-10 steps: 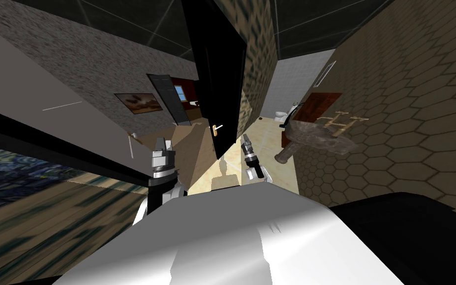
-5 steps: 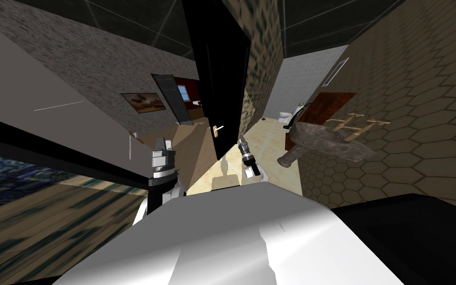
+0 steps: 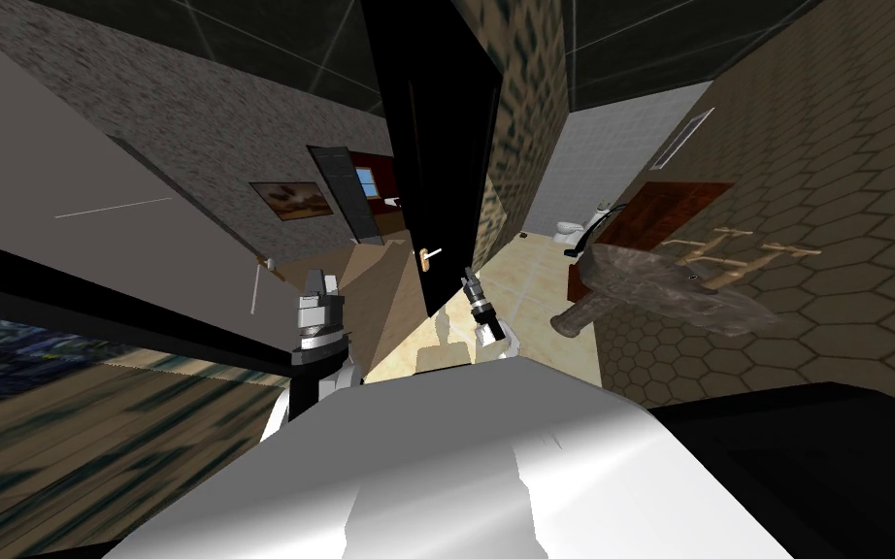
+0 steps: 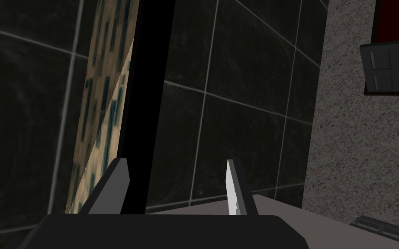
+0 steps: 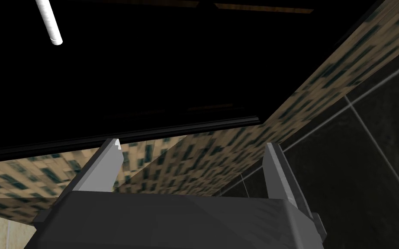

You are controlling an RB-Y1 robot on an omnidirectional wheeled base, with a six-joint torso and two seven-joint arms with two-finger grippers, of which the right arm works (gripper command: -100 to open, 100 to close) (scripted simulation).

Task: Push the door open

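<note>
Before 1 black door [image 3: 436, 146] with 1 handle [image 3: 426, 257], left claw [image 4: 177, 161] and right claw [image 5: 193, 142] both gape.

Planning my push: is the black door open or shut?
Partly open: the black door stands angled off the patterned wall, tiled floor showing beyond.

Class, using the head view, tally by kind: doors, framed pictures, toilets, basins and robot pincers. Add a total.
Doors: 2 (tall black door, dark grey panelled door)
Framed pictures: 1 (brown framed picture)
Toilets: 1 (white toilet)
Basins: 1 (grey-brown stone basin)
Pincers: 2 (left pincer, right pincer)
Total: 7
</note>
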